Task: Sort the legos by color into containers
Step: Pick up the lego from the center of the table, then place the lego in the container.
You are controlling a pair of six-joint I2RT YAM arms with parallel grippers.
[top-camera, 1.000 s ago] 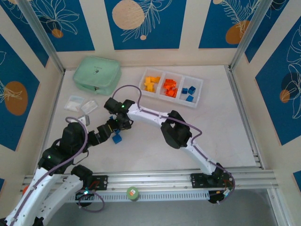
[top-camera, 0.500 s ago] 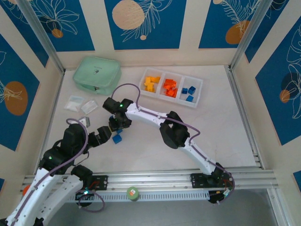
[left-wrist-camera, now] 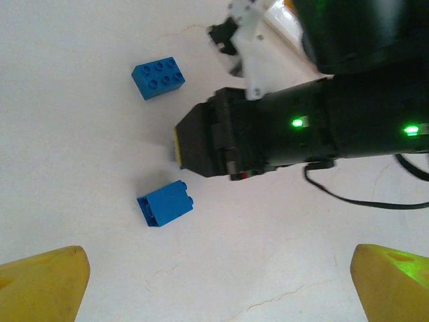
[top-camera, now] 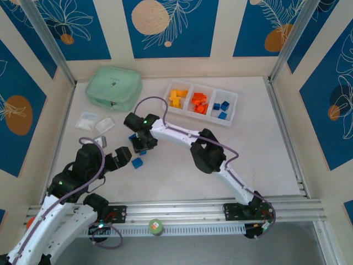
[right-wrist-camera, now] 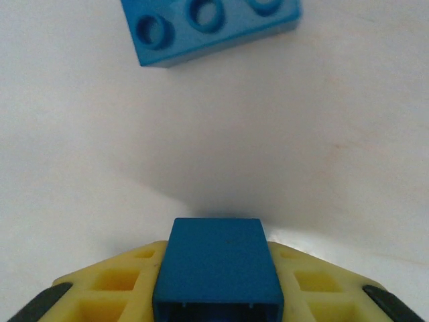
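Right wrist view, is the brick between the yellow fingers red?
No, the brick held in the right gripper is blue.

One shallow white translucent plastic tray [top-camera: 234,110], upper centre of the top view, with three square compartments: three small blue plastic bricks [top-camera: 222,115] in the right one, yellow-orange bricks [top-camera: 176,98] and red-orange bricks [top-camera: 198,103] too heaped to count. Three more blue ones left of centre. One mint green lidded box [top-camera: 113,87]; at least two small clear plastic bags [top-camera: 86,120]

The right fingers [right-wrist-camera: 90,295] have closed on a blue lego [right-wrist-camera: 214,268].
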